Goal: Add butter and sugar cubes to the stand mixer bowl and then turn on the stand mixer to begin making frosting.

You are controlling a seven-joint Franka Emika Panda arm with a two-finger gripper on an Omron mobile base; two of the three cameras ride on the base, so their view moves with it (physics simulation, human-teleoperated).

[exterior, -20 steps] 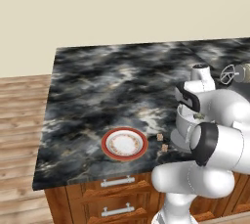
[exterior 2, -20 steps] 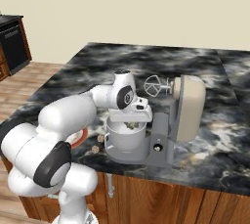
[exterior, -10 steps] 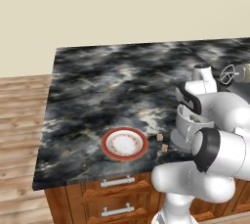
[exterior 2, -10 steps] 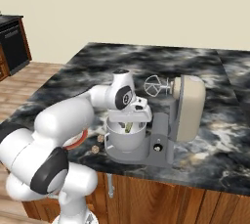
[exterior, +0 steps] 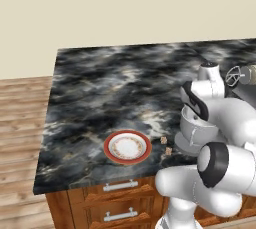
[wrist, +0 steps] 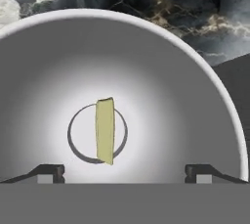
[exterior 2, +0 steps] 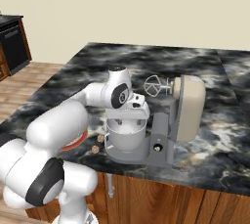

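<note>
The butter (wrist: 105,130), a pale yellow-green stick, lies free on the bottom of the stand mixer bowl (wrist: 195,86). My gripper (wrist: 125,174) hangs open just above the bowl's mouth, its fingertips (wrist: 49,173) wide apart and nothing between them. In the right base view the gripper (exterior 2: 129,118) sits over the silver bowl (exterior 2: 126,139) on the grey stand mixer (exterior 2: 161,145), whose beige head (exterior 2: 188,108) is tilted back with the whisk (exterior 2: 154,85) raised. Two tan sugar cubes (exterior: 163,140) (exterior: 168,150) lie on the counter just left of the bowl (exterior: 192,127).
A red-rimmed white plate (exterior: 127,147) sits near the counter's front edge, left of the cubes. The dark marble counter (exterior: 110,88) stretches back and to the left. Wooden drawers (exterior: 117,188) run below the front edge.
The gripper has opened over the bowl and let go of the butter, which now lies on the bowl's bottom. The arm has hardly moved.
</note>
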